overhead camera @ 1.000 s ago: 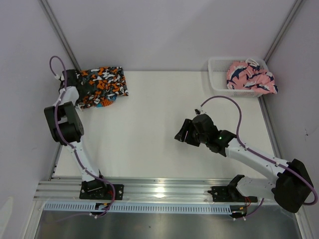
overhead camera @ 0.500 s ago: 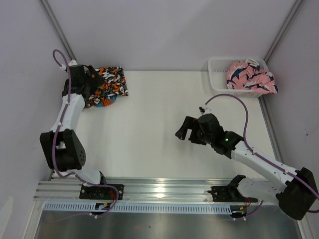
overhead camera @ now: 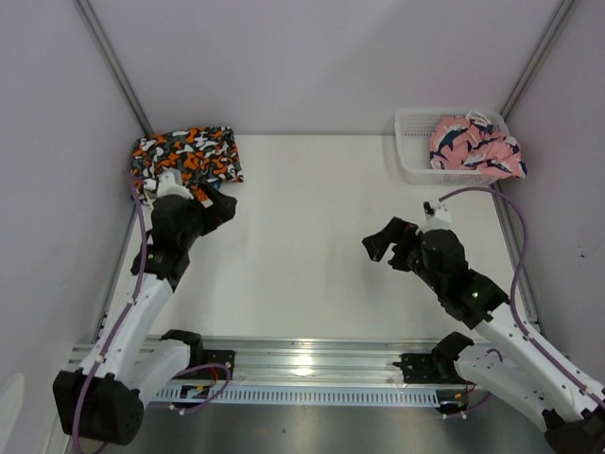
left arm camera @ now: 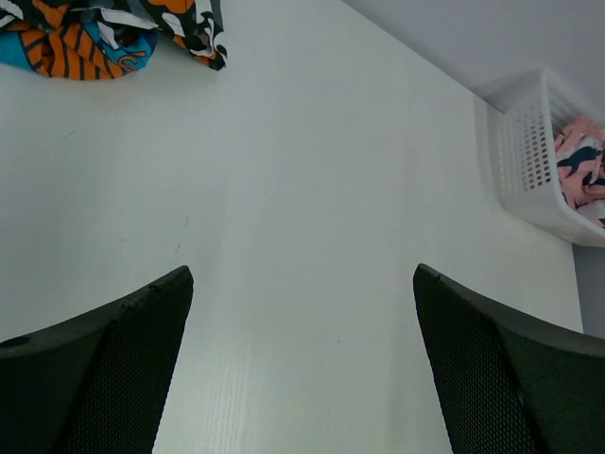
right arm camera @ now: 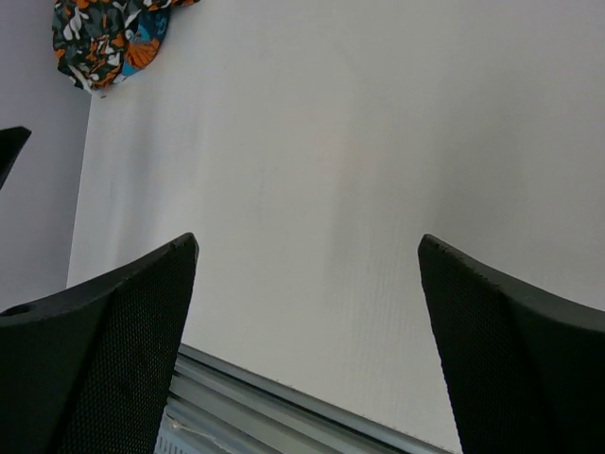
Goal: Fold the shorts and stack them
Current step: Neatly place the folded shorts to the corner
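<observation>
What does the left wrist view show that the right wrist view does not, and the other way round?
Only the left wrist view shows the white mesh basket at the right, with pink patterned cloth in it. Only the right wrist view shows the metal rail at the near edge. Both show the shorts piled at the far left of the white table, and each shows its own gripper open and empty: the left gripper, the right gripper.

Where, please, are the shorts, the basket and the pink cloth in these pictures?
shorts point(overhead camera: 186, 154), top external view, middle of the blotched top layer.
basket point(overhead camera: 412, 144), top external view, bare mesh at its left end.
pink cloth point(overhead camera: 473, 144), top external view, middle of the bundle.
</observation>
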{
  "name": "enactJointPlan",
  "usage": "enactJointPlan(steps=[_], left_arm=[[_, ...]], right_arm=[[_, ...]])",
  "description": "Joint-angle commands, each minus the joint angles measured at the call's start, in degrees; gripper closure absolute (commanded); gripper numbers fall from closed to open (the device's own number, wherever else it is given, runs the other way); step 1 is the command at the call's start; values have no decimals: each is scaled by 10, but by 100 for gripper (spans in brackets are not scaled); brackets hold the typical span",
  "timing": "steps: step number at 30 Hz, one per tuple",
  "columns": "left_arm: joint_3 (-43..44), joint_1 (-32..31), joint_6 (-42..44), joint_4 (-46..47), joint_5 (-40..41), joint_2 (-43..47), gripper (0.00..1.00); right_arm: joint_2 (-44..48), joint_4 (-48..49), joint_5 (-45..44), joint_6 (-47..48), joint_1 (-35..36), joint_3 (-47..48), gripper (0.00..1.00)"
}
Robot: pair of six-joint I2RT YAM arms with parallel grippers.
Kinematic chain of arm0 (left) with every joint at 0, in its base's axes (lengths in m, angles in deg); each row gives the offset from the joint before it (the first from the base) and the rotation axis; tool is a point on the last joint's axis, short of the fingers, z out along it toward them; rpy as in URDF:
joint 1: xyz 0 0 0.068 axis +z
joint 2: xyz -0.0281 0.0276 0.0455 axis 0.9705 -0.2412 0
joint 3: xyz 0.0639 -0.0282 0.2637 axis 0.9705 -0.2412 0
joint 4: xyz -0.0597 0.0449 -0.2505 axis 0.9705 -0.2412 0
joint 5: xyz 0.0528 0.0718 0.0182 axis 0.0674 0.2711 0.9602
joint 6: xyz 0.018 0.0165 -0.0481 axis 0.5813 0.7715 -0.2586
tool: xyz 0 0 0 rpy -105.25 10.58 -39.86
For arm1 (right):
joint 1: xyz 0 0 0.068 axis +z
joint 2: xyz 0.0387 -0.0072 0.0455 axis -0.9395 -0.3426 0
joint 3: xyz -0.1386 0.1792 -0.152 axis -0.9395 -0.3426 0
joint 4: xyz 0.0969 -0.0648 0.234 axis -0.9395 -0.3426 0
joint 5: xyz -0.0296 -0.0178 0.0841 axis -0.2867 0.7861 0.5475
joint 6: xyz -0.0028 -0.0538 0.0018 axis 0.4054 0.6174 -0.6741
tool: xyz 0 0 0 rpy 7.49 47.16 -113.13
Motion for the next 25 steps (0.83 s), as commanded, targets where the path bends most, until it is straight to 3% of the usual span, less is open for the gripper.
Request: enactJointPlan(steps=[1,6,13,25], left_arm=[[-71,-10,1,31,-6,77,1],[-187,-11,26,45,-70,227,1],[-305,-11,51,46,-81,395,1],[-329,-11,80,34,-81,403,1]], right_arm=[[75,10,-72,22,-2,-42,1],[144,23,-111,24,-2,-100,0],[151,19,-140,15,-3,-141,1],[145,6,-145,17,-3,-140,1]])
